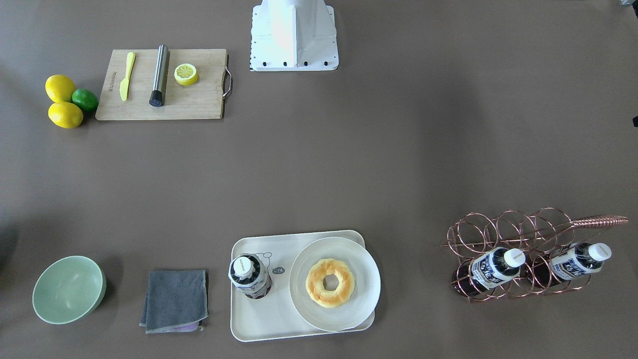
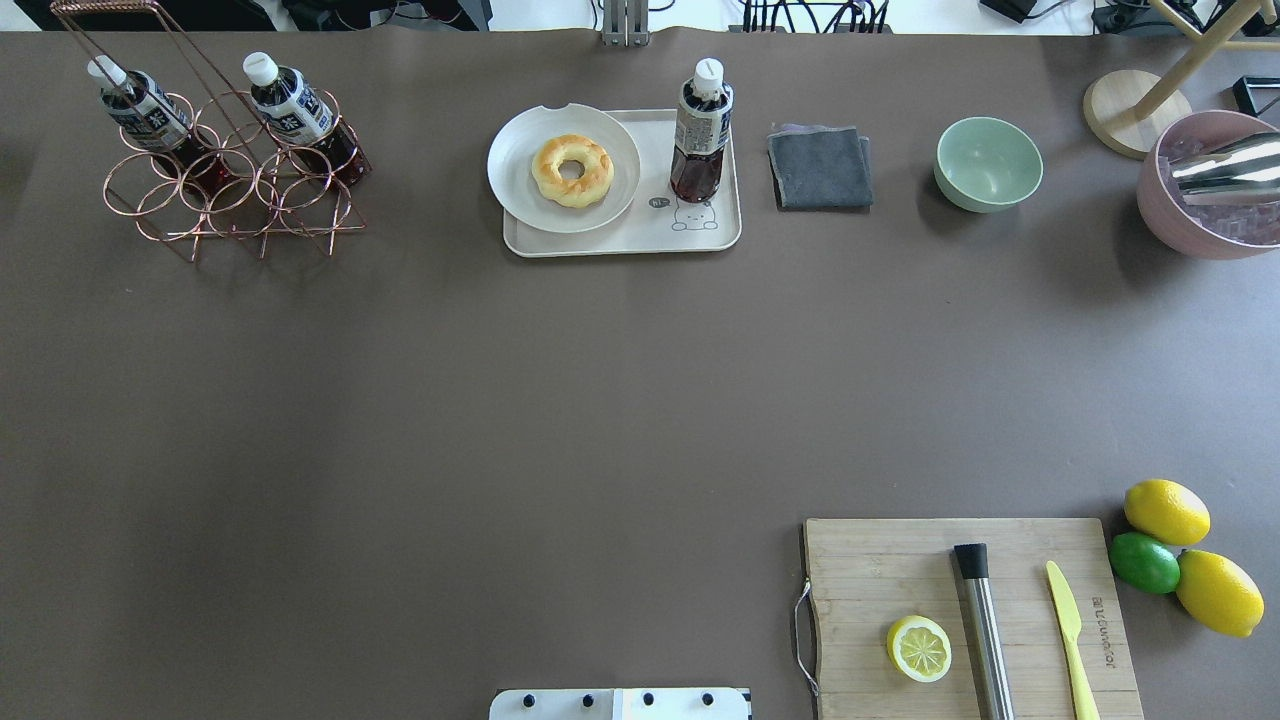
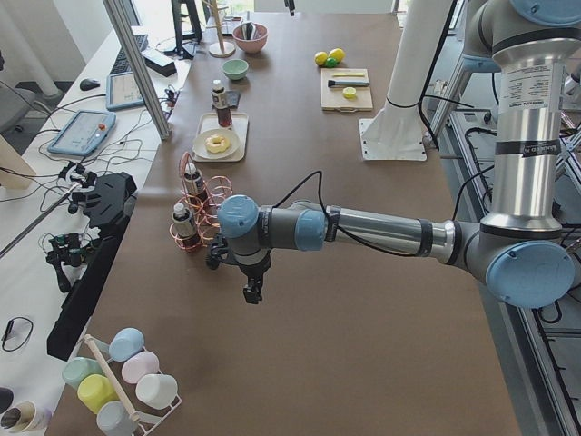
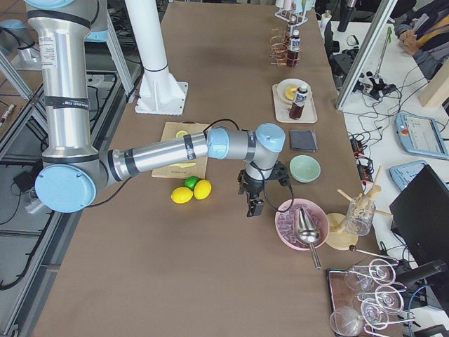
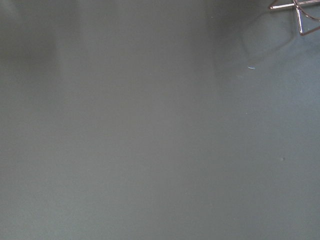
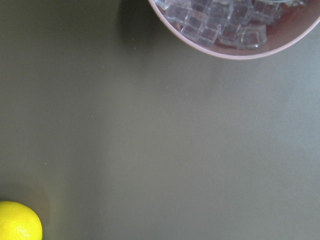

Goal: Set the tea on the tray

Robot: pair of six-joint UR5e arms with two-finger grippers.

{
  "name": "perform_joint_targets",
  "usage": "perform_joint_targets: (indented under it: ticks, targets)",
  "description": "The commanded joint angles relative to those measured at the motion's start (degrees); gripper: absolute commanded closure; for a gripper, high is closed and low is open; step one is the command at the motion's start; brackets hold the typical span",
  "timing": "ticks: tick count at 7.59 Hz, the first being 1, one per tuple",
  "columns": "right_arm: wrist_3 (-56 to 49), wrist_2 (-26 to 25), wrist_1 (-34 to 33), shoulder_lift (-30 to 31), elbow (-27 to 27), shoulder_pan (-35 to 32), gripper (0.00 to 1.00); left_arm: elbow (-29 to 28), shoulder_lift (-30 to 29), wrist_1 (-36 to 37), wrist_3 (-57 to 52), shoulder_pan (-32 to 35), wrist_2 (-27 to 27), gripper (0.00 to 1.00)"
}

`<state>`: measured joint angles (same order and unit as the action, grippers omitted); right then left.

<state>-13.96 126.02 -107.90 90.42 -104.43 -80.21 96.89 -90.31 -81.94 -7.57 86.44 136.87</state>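
Dark brown tea bottle [image 2: 695, 175] with white cap [image 2: 709, 68] and blue-and-white label [image 2: 700, 125]. Cream-white tray [image 2: 620, 240] with a line-drawn bear [image 2: 693, 215]. White plate [image 2: 510, 180], golden doughnut [image 2: 571, 170]. Grey cloth [image 2: 820, 168], mint-green bowl [image 2: 988, 165], copper wire rack [image 1: 600, 220], yellow lemon [image 2: 1167, 511], green lime [image 2: 1145, 562], brown table [image 2: 500, 400].

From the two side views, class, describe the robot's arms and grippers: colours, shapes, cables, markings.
The left arm and right arm are silver metal tubes with grey joints and round light-blue caps. A thin black cable loops along each forearm; a white printed label wraps each upright tube. The left gripper and right gripper are small, black and two-fingered.
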Motion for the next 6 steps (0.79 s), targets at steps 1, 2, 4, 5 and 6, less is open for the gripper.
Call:
perform_joint_targets:
  ticks: [1,2,4,5,6]
  targets:
    - [-6.8,0.1,0.1,3.0,0.4,-0.2,0.00,-5.0,-4.6,2.3,-6.0,4.2,0.1,0.02]
    - [-6.9,0.1,0.1,3.0,0.7,-0.3,0.00,-4.4,-4.3,2.0,-6.0,4.4,0.1,0.02]
    - [-6.5,-0.1,0.1,2.7,1.8,-0.4,0.00,-1.2,-2.9,1.9,-5.6,5.4,0.0,0.02]
    - [-6.3,-0.5,0.5,2.3,1.8,-0.5,0.00,-1.4,-2.5,1.7,-5.7,5.8,-0.1,0.02]
    - [-6.3,-0.5,1.3,2.2,1.8,-0.5,0.00,-1.4,-2.4,1.7,-5.7,5.8,-0.3,0.02]
